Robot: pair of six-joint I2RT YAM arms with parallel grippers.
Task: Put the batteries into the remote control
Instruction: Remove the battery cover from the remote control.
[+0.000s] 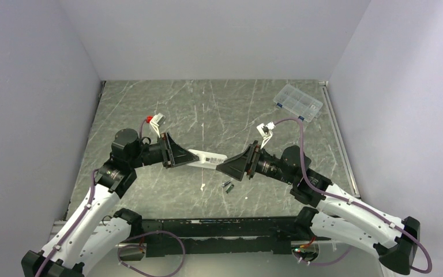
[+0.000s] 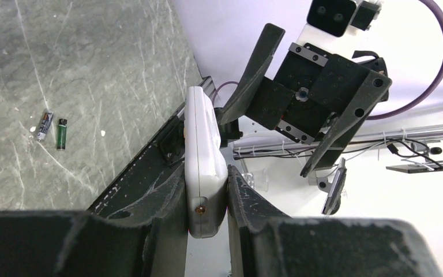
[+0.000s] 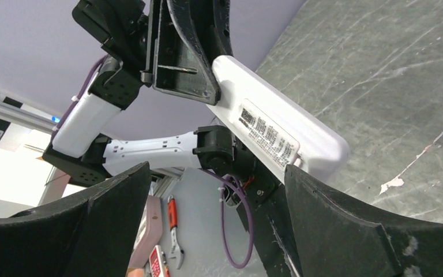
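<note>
Built from white shell links (image 1: 355, 222) and black motor joints (image 1: 126, 141); strung with purple cables (image 1: 302, 150); tipped with broad, scuffed black fingers (image 3: 346, 231); studded with small screws (image 2: 303, 92).

Left pincer (image 2: 206, 186) clamped, right pincer (image 3: 214, 178) spread wide

The remote control (image 3: 317, 144) carries a white sticker (image 3: 268, 135) with a dark square code block at one end and several lines of fine black print beside it, all too small to read. The batteries (image 2: 62, 134) show a green and a silvery wrapper, but no brand, letter or number can be made out on them.
</note>
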